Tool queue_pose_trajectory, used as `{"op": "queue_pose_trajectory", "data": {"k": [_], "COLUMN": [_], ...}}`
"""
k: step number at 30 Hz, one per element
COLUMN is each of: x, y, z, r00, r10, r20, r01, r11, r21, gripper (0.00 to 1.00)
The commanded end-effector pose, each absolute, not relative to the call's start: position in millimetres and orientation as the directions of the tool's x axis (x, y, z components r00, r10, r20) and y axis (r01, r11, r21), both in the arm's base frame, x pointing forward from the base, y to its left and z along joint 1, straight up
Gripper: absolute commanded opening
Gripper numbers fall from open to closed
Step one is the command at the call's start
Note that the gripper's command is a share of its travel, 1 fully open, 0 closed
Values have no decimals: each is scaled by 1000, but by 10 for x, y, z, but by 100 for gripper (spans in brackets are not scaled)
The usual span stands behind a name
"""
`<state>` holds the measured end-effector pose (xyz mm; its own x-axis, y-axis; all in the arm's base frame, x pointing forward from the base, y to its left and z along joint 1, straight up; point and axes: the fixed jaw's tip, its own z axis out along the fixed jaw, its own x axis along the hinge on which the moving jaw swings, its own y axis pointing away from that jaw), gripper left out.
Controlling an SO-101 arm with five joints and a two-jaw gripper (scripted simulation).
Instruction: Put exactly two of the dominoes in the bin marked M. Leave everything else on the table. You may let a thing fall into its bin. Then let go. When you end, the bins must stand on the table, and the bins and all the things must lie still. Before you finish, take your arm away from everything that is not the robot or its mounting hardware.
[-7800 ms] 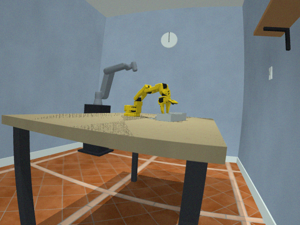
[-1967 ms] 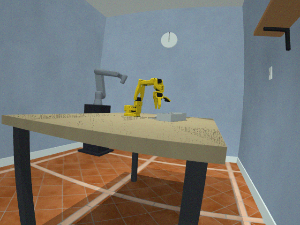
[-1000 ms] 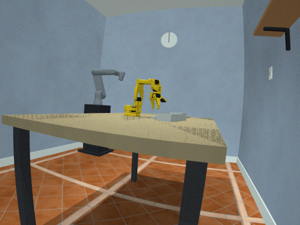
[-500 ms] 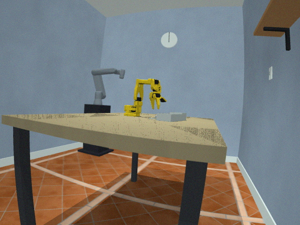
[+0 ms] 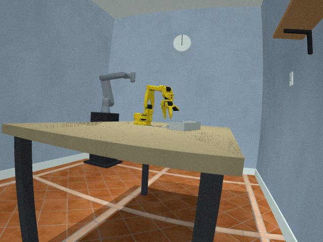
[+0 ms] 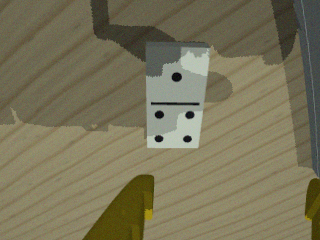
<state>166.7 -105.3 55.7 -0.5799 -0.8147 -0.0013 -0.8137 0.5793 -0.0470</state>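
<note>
In the wrist view a white domino (image 6: pixel 175 96) lies flat on the wooden table, with one pip on its far half and four on its near half. Part of it is in shadow. My gripper (image 6: pixel 223 227) hovers above the table just short of the domino, its two yellow fingers apart with nothing between them. In the exterior view the gripper (image 5: pixel 170 111) hangs above the table, left of the grey bin (image 5: pixel 184 125). The bin's inside and its mark are hidden here.
A grey wall of the bin (image 6: pixel 303 60) runs along the right edge of the wrist view. A grey second arm (image 5: pixel 109 91) stands on a black base behind the table. The table's edge is far from the gripper.
</note>
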Motion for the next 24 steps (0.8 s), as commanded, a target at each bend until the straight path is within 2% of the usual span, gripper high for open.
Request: {"op": "queue_pose_trajectory", "data": {"k": [1, 24], "x": [1701, 1712], "y": [-1097, -1104], "z": [561, 215], "r00": [-581, -581], "r10": [-814, -814], "r20": [-4, -4], "r01": [-810, -810], "r11": [579, 579], "r21": [-93, -93], "gripper": [29, 29]}}
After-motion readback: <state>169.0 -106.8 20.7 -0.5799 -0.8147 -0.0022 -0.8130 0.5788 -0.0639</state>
